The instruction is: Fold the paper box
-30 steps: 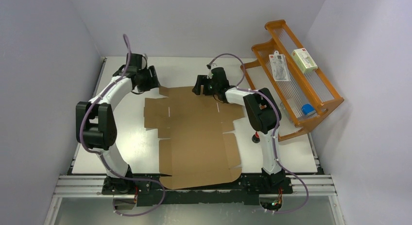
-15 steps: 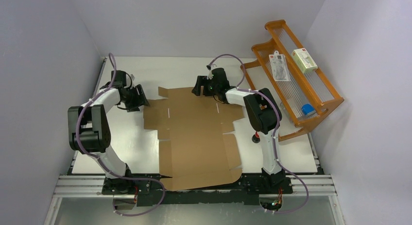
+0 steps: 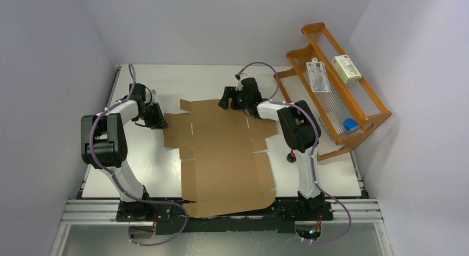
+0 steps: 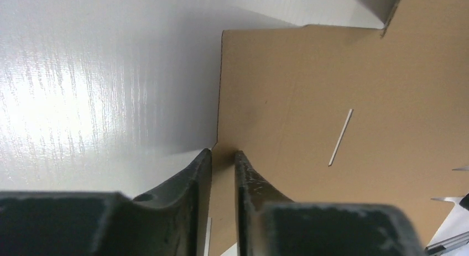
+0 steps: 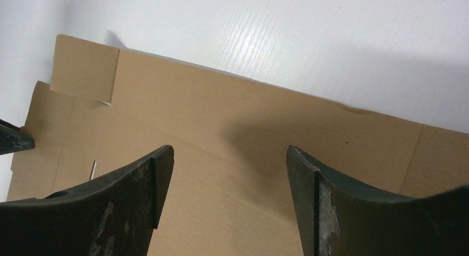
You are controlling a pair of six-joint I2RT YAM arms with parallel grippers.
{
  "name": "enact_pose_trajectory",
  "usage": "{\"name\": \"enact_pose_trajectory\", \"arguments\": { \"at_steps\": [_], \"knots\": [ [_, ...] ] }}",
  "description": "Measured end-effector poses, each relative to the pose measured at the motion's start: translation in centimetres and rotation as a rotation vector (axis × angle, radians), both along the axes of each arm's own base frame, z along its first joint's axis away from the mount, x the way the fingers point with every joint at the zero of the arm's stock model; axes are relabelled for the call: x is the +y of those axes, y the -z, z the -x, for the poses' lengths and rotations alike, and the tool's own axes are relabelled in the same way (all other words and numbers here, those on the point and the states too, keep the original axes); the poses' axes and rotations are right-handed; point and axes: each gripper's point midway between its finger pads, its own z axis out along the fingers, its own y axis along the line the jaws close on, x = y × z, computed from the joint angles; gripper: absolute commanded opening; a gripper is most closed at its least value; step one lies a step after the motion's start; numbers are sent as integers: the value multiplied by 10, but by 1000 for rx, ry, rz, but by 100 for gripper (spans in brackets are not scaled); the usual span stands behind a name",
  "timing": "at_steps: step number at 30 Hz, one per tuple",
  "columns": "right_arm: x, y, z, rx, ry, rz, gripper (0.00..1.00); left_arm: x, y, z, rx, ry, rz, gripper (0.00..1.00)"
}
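Note:
The paper box (image 3: 221, 151) is a flat brown die-cut cardboard sheet lying on the white table (image 3: 144, 167), its near edge at the arms' bases. My left gripper (image 3: 159, 123) points down at the sheet's left flap. In the left wrist view its fingertips (image 4: 223, 152) stand a narrow gap apart astride the flap's left edge (image 4: 219, 90), one finger (image 4: 199, 173) over the table, the other over cardboard. Whether they pinch the edge does not show. My right gripper (image 3: 225, 98) hangs open over the sheet's far edge, with only cardboard (image 5: 221, 118) between its fingertips (image 5: 228, 150).
An orange wooden rack (image 3: 362, 109) stands at the right, holding a white-and-green carton (image 3: 347, 68), a clear packet (image 3: 318, 74) and a small blue item (image 3: 349, 124). A small red-and-black object (image 3: 291, 156) lies beside the right arm. Grey walls close the far and side edges.
My left arm has swung from the far left corner down to the sheet's left flap, and its jaws have narrowed sharply. The right arm and the sheet have not moved.

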Motion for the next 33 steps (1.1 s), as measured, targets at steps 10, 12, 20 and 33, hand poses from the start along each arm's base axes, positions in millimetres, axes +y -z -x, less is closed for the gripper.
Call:
{"name": "enact_pose_trajectory", "arguments": {
  "at_steps": [10, 12, 20, 33],
  "knots": [
    [-2, 0, 2, 0, 5, 5, 79, -31, -36, -7, -94, 88, -79, 5],
    [-2, 0, 2, 0, 6, 6, 79, -36, -37, -7, -97, 103, -127, 5],
    [-1, 0, 2, -4, 16, 19, 79, -52, -45, -4, -103, 152, -283, 5],
    [-3, 1, 1, -10, 37, 41, 79, -93, -82, -8, -179, 223, -441, 5]
  ]
}}
